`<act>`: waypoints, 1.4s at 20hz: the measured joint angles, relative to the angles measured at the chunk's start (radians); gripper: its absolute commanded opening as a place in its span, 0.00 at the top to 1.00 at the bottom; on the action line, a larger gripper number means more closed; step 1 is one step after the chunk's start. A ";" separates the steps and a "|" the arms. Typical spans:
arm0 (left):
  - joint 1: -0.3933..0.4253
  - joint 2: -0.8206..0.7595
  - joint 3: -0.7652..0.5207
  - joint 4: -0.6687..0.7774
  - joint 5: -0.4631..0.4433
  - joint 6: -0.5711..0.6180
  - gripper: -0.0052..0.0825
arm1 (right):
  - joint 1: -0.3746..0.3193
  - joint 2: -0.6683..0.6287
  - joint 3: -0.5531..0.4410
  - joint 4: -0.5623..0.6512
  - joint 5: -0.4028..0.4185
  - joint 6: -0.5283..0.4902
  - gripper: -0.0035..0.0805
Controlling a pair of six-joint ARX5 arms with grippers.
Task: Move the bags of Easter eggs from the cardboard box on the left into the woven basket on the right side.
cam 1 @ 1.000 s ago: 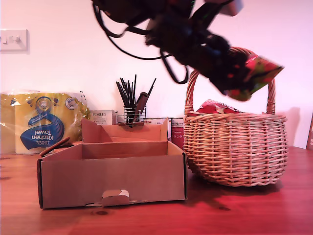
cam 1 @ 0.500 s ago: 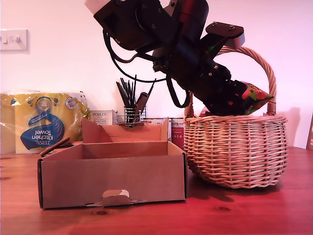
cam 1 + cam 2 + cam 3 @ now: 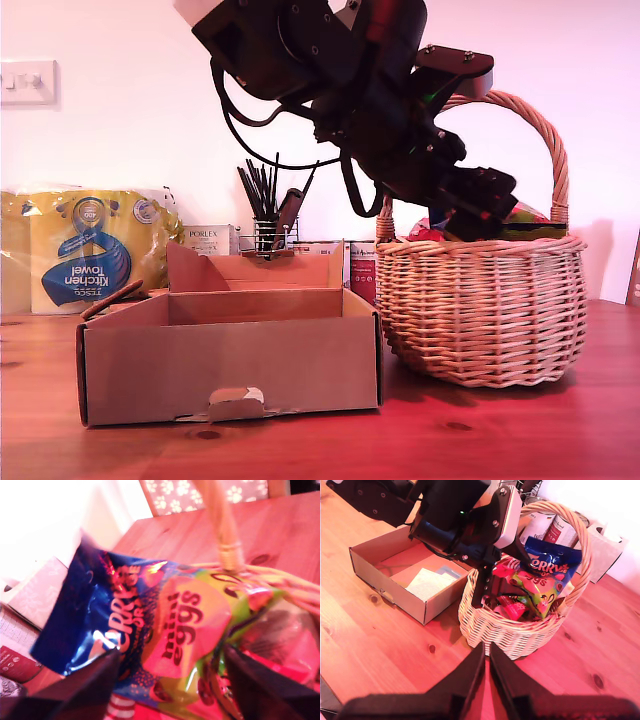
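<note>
Black arm (image 3: 330, 60); looping black cables; white housing panel; silver screws; green LED

Glossy crinkled plastic egg bag (image 3: 165, 625), rough woven wicker basket (image 3: 480, 310), matt corrugated cardboard box (image 3: 230, 365), knotty wooden table (image 3: 375, 640).

Background clutter on a reddish-brown wooden desk (image 3: 560, 440) against a plain white wall (image 3: 100, 130).

At the exterior view's left, a white wall switch plate (image 3: 28, 82) sits above a big yellow-and-blue plastic pack of kitchen towel (image 3: 85, 248). Toward the middle stand a small white Porlex box (image 3: 210, 239) and a small wire pot of black brushes (image 3: 268, 212). In the second wrist view, two tins (image 3: 552, 527) stand on the desk beside a pale patterned tissue box (image 3: 606, 547).
</note>
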 measured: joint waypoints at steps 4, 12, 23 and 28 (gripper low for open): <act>-0.012 -0.032 0.000 -0.076 -0.003 0.002 0.15 | 0.000 0.000 0.000 0.000 0.000 0.000 0.97; -0.025 -0.178 0.000 -0.273 0.042 -0.035 0.21 | 0.000 0.000 0.000 0.001 0.000 -0.019 0.97; -0.013 -0.277 -0.003 -0.579 0.192 -0.228 0.97 | 0.000 0.126 0.000 0.230 0.006 0.154 0.97; 0.024 -0.437 -0.198 -0.491 0.157 -0.264 0.97 | -0.019 0.145 -0.001 0.347 0.077 0.193 0.97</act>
